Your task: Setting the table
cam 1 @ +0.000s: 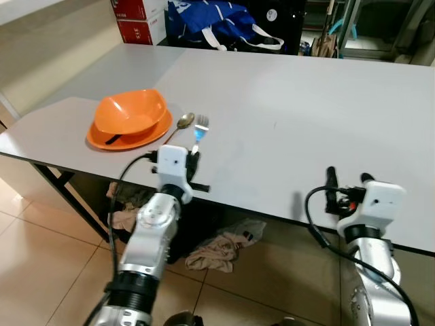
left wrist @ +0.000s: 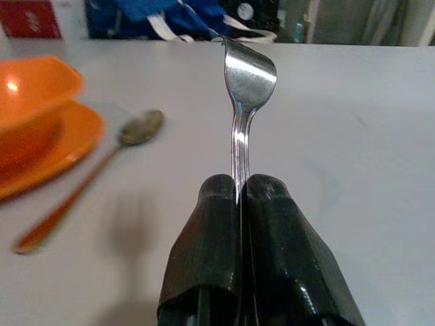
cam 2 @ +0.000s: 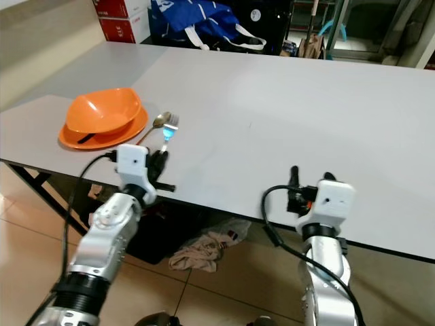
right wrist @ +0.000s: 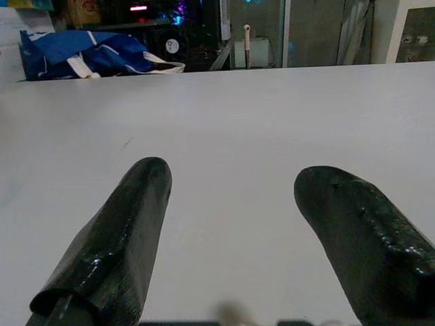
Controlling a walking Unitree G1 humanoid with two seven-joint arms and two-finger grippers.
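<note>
**Fork held over the counter beside the spoon**

The left gripper (cam 1: pixel 194 157) sits at the near edge of the white counter (cam 1: pixel 306 115), its two black fingers (left wrist: pixel 211 244) pressed together on the handle of a metal fork (cam 1: pixel 200 129). The fork's long axis runs away from the robot, handle toward the gripper and tines pointing toward the far side of the counter. Its head rises a little above the counter top, just to the right of a spoon (cam 1: pixel 181 125).

The spoon lies flat on the counter, bowl end away from the robot and handle slanting back toward the near edge. It lies just right of an orange plate (cam 1: pixel 102 140), which carries an orange bowl (cam 1: pixel 129 112).

The right gripper (cam 1: pixel 348 185) rests at the near edge of the counter, well apart from the fork. Its fingers are spread wide with nothing between them.

The left wrist view shows the grip closely: the thin handle is pinched in the seam between the two fingers, and the curved back of the fork's head catches the light. The head views show the blue bag (cam 1: pixel 211 20) and red boxes (cam 1: pixel 132 20) beyond the far edge of the counter, and rags (cam 1: pixel 217 251) on the tiled floor (cam 1: pixel 41 258) under it.
</note>
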